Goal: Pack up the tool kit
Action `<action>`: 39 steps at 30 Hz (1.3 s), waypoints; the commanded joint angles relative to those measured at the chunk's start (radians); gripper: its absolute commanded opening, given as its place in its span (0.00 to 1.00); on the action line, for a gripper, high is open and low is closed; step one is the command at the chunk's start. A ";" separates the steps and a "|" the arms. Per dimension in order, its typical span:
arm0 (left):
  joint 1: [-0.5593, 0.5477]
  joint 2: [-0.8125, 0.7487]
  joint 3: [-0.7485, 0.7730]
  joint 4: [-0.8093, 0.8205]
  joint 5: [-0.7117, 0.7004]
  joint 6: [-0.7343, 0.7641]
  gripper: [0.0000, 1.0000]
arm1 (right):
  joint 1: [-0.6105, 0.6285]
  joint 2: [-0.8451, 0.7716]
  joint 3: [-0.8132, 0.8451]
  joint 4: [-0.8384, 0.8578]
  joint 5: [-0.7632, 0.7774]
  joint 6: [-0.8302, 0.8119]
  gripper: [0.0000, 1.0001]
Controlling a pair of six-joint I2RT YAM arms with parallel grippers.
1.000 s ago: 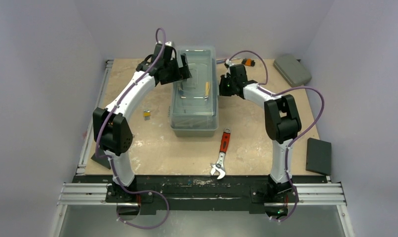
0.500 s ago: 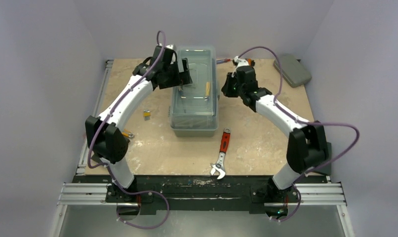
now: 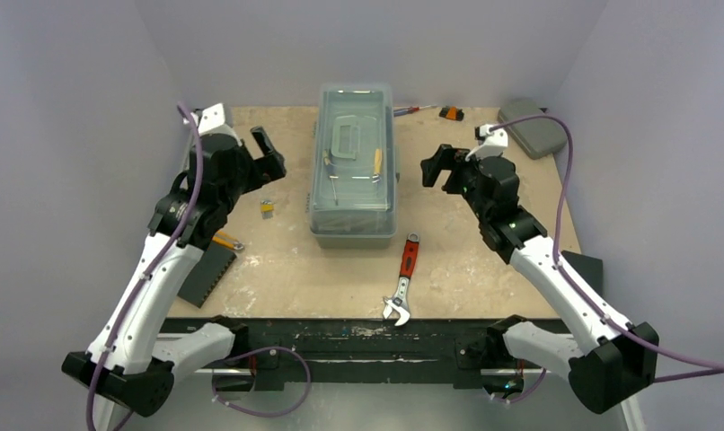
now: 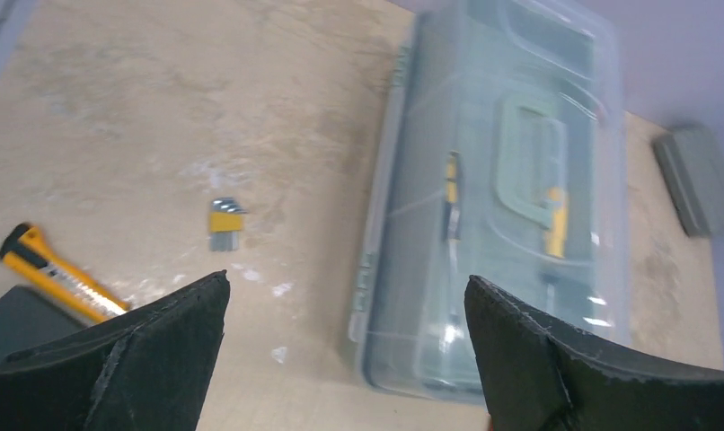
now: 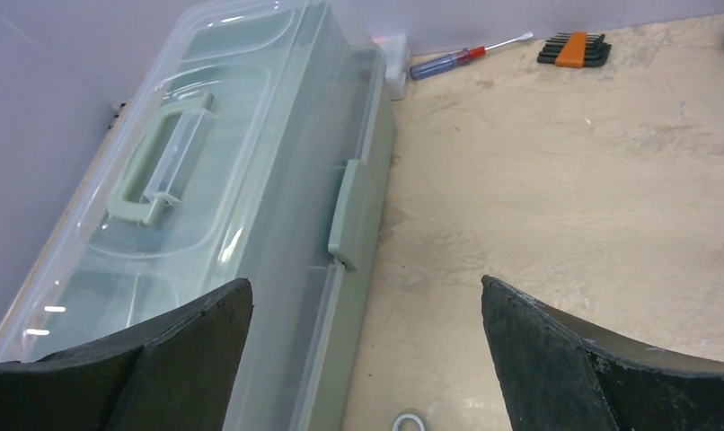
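The tool kit point(image 3: 356, 166) is a long grey-green box standing mid-table with its translucent lid down, the handle point(image 5: 158, 171) on top and the latch point(image 5: 345, 215) on its right side. Through the lid point(image 4: 502, 197) I see yellow-handled tools. My left gripper point(image 3: 267, 151) hangs open left of the box, nothing between its fingers point(image 4: 345, 283). Right of the box my right gripper point(image 3: 435, 166) is likewise open and empty point(image 5: 366, 283). A red-handled wrench point(image 3: 403, 278) lies in front of the box.
Left of the box lie a yellow hex key set point(image 4: 225, 224), a yellow utility knife point(image 4: 57, 274) and a black block point(image 3: 206, 274). At the back right are a screwdriver point(image 5: 471, 54), a black-and-orange hex key set point(image 5: 574, 49) and a small grey case point(image 3: 532, 126).
Both arms have drawn back from the box, the left to its left side, the right to its right side. The right gripper has gone from shut to open.
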 commanded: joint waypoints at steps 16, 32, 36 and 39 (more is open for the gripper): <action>0.148 -0.242 -0.749 0.618 -0.207 0.136 1.00 | -0.056 -0.274 -0.453 0.372 0.346 -0.311 0.99; 0.158 -0.035 -1.040 1.343 -0.277 0.486 1.00 | -0.330 0.182 -0.650 1.018 0.069 -0.327 0.99; 0.167 0.108 -0.936 1.247 -0.346 0.449 0.99 | -0.366 0.446 -0.703 1.367 0.008 -0.325 0.99; 0.169 0.092 -0.972 1.305 -0.386 0.444 0.99 | -0.366 0.417 -0.684 1.293 -0.012 -0.331 0.99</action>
